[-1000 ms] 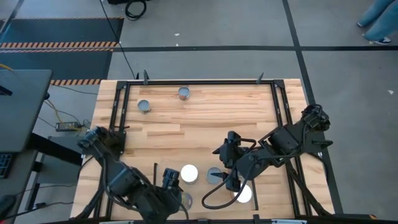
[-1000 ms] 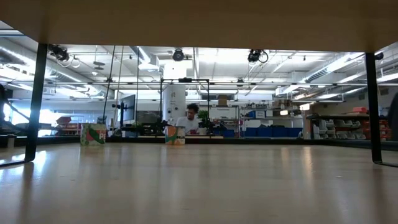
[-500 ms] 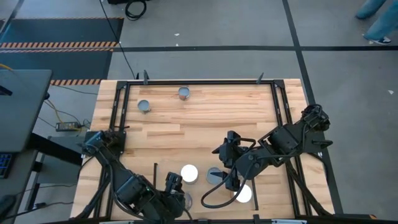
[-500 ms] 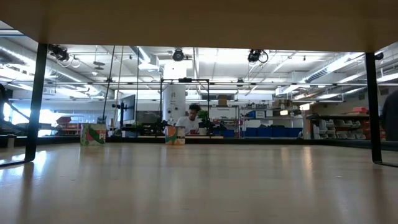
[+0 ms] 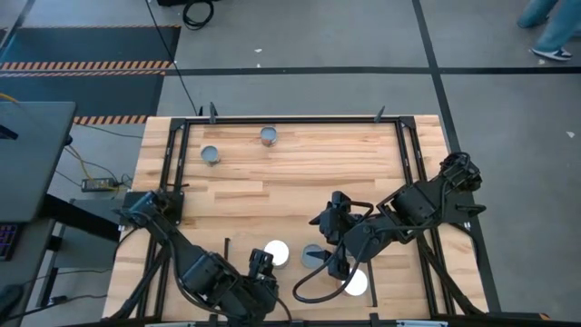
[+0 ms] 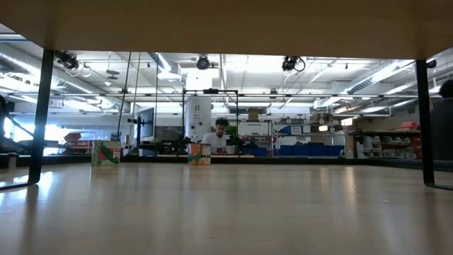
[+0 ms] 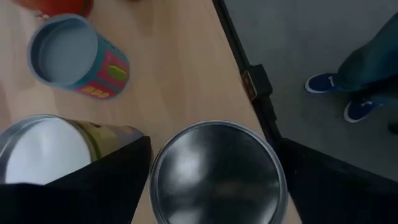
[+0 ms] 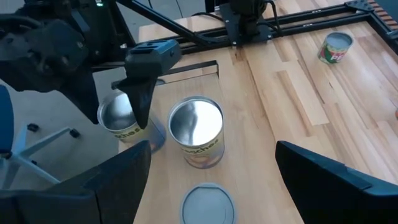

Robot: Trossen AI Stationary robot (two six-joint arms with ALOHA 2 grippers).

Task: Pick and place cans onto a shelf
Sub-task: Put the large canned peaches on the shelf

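My left gripper is at the table's near edge, open. Its fingers stand on either side of a shiny-topped can, which the high view hides under the gripper. My right gripper is open and empty above a grey-topped can. A white-topped can stands between the two grippers, and another by the right arm's cable. Two grey-topped cans stand at the far left. All stand upright, the far two on the light-wood panel inside black rails, the others on a raised shelf. My left gripper has its fingers close against both sides of the shiny-topped can's rim, coming from above. I cannot tell whether they touch it. The can stands upright on the wood.
Black rails run along the panel's sides and far edge. A black cable loops near the right gripper. A person's blue shoes show on the floor beyond the table edge. Bare wood lies in the panel's middle.
My left gripper has moved toward the table's right and near edges, over the can at the near edge, which it now covers in the high view.
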